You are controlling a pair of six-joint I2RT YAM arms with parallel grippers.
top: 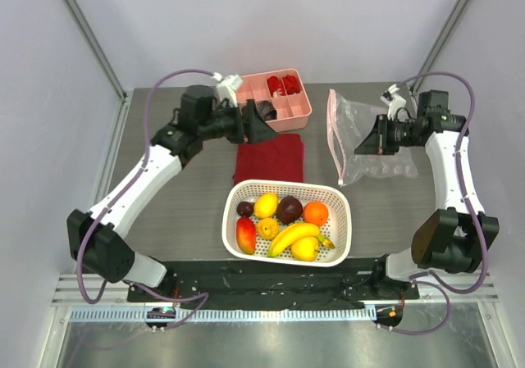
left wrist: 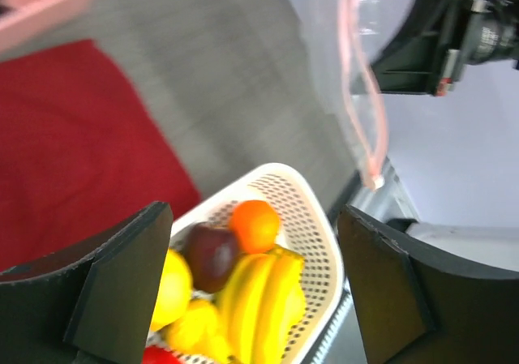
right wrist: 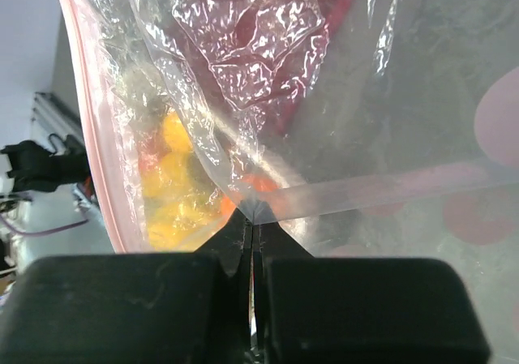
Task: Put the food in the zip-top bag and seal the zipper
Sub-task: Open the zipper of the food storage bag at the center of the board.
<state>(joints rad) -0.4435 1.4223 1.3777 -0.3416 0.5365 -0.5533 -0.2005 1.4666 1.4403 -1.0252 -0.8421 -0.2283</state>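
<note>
The food lies in a white perforated basket [top: 343, 220]: banana [top: 294, 237], orange [top: 316, 213], lemon [top: 266, 205], dark plum [top: 289, 209], mango [top: 245, 234]. The clear zip-top bag [top: 369, 130] is held up off the table at the right, its pink zipper strip [top: 333, 134] facing left. My right gripper [top: 361, 147] is shut on a pinch of the bag's film [right wrist: 268, 206]. My left gripper [top: 259, 129] is open and empty over the red cloth's far edge. In the left wrist view it [left wrist: 255, 287] looks down on the orange [left wrist: 255, 224] and banana [left wrist: 259, 299].
A red cloth [top: 269, 158] lies behind the basket. A pink compartment tray [top: 297, 115] with small red and dark items stands at the back, right beside my left gripper. The bag's zipper [left wrist: 362, 113] and my right gripper [left wrist: 442, 44] show in the left wrist view.
</note>
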